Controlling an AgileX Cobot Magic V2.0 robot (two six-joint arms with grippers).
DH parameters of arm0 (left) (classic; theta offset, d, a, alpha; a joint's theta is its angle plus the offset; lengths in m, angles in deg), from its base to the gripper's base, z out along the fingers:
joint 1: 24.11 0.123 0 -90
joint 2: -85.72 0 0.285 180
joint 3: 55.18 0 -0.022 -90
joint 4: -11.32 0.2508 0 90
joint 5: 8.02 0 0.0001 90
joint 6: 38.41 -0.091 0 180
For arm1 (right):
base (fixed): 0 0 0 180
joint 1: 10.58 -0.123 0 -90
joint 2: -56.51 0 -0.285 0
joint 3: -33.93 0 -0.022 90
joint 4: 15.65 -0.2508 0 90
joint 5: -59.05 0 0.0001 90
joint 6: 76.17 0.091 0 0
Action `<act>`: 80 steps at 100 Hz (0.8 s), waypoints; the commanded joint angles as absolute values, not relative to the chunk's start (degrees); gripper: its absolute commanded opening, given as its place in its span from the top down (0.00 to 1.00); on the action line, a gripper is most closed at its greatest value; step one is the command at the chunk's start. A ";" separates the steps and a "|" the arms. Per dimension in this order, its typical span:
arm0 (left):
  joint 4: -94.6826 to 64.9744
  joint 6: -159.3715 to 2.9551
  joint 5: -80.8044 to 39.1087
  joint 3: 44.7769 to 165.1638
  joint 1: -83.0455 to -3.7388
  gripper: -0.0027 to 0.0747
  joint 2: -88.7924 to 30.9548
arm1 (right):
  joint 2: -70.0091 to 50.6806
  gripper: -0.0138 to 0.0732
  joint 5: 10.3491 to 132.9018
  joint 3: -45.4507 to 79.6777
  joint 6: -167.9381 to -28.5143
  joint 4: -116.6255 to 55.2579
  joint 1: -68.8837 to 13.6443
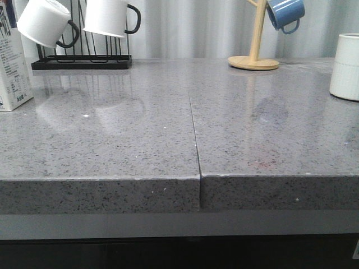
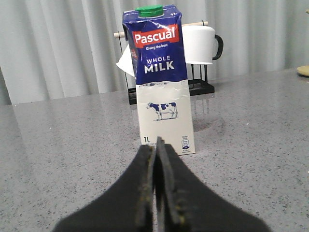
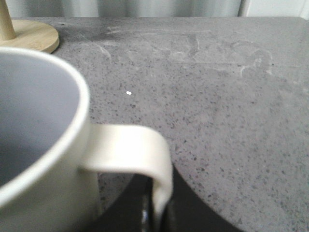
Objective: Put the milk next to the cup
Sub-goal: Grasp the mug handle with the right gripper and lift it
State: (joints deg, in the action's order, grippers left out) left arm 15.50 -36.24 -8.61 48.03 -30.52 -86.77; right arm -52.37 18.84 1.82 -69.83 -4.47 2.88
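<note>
The milk (image 2: 161,82) stands upright at the far left edge of the table (image 1: 168,140), just in front of the black wire rack (image 1: 81,60) with its white mugs, and the cup (image 1: 346,66) sits at the far right edge, so the two are well apart with the whole grey top between them. Nothing has been picked up yet; this looks like the very start, the grasp of the cup by its handle. The left gripper (image 2: 156,159) faces the carton squarely, short of it, its fingers (image 2: 145,174) pressed together with nothing between them. They will need to spread wide before closing round the carton's body. The right gripper (image 3: 152,212) sits right at the cup's handle (image 3: 130,150); its fingers pinch the handle.
</note>
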 commanded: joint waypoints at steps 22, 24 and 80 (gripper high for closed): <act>15.09 -35.79 -4.09 45.08 -30.33 0.99 -88.65 | -45.35 0.97 15.18 3.60 -69.68 -3.85 0.10; 15.09 -35.79 -4.09 45.08 -30.33 0.99 -88.65 | -44.71 0.97 15.92 3.60 -69.72 -4.21 -0.32; 15.09 -35.79 -4.09 45.08 -30.33 0.99 -88.65 | -41.93 0.97 18.33 4.26 -86.25 -29.37 -26.18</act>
State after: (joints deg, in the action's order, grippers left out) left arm 15.50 -36.24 -8.61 48.03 -30.52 -86.77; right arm -43.79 24.33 2.00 -83.27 -25.68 -23.78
